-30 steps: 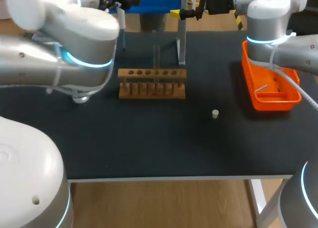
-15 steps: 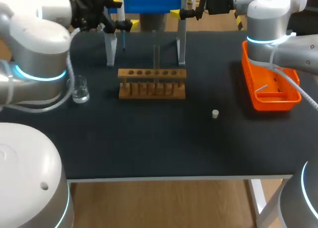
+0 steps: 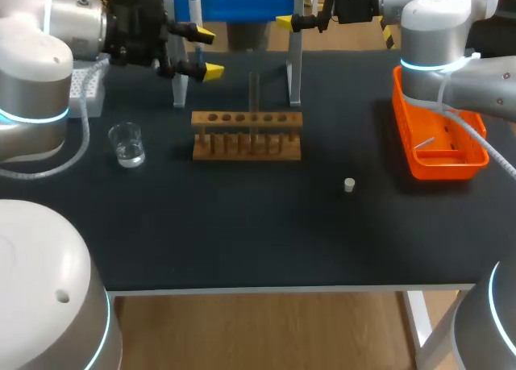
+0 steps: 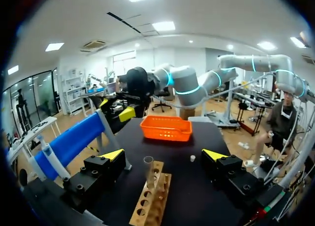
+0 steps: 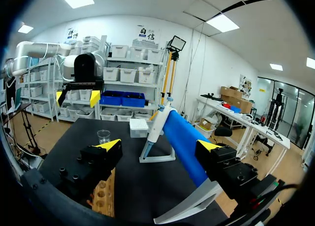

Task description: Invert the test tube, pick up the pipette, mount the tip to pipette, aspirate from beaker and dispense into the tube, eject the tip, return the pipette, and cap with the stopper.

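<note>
Spread wide, the left gripper point(image 3: 207, 51) hangs off the wooden rack's point(image 3: 247, 135) far left corner. The test tube point(image 3: 253, 92) stands upright in that rack, straight ahead of the jaws.

Left arm point(image 3: 48, 56) swung back leftward, beaker point(image 3: 127, 144) and tip box point(image 3: 87, 88) uncovered, left hand point(image 3: 208, 52) slightly lower

Laboratory, arranged as a robot test bench. Indicated by glassware and liquid-handling gear on a black table point(image 3: 242, 233):
- wooden test tube rack point(image 3: 247, 135) at frame centre, one glass test tube point(image 3: 253, 92) standing in it
- glass beaker point(image 3: 127, 143) at left
- pipette point(image 5: 153, 125) resting on a blue-barred stand point(image 3: 295, 68) at top centre
- pipette tip box point(image 3: 85, 88) at upper left
- orange basket point(image 3: 439, 136) at right

Flanked by two grey robot arms: left arm point(image 3: 40, 64) and right arm point(image 3: 435, 31).
</note>
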Robot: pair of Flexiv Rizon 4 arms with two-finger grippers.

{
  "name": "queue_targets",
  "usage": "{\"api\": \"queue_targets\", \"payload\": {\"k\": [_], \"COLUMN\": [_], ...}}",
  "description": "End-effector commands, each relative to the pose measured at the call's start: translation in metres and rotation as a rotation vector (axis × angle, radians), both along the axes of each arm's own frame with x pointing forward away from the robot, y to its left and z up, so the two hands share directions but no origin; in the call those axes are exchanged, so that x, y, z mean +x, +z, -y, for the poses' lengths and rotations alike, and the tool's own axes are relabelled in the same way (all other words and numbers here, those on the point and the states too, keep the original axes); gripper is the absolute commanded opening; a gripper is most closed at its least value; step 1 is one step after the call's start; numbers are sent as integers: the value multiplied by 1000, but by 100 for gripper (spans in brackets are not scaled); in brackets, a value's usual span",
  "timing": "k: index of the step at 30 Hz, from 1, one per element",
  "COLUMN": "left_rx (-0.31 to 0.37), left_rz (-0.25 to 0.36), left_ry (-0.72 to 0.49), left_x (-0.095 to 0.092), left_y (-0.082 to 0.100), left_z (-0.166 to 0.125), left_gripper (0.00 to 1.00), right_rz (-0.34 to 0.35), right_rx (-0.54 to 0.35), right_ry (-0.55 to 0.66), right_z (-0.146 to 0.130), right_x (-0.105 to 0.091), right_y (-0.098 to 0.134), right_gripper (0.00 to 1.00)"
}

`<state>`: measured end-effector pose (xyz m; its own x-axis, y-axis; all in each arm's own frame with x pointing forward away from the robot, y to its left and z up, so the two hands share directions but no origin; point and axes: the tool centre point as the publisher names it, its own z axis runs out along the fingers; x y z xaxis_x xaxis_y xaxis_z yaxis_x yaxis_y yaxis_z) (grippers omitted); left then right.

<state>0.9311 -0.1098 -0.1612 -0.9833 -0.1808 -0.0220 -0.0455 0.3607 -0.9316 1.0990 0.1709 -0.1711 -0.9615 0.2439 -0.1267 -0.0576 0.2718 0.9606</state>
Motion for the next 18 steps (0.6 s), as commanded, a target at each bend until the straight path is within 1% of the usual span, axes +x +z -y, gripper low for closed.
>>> {"api": "queue_targets", "payload": {"k": [1,3,8,10,18], "left_rx": [3,25,44,55,72], "left_rz": [-4,7,26,20,16], "left_ry": [-25,-11,41,67,87], "left_x": [9,11,16,18,25], "left_y": [-16,-24,-37,-41,-61], "left_z": [15,19,26,28,38], "left_gripper": [100,100,100,100,100], "right_rz": [-2,-2,-2,-2,-2], "right_rx": [-3,-3,-3,-3,-3], "right_ry": [4,4,4,4,4], "right_z": [1,1,1,1,1], "right_x": [2,2,2,2,2], "right_y": [0,0,0,0,0], "right_gripper": [100,100,100,100,100]}}
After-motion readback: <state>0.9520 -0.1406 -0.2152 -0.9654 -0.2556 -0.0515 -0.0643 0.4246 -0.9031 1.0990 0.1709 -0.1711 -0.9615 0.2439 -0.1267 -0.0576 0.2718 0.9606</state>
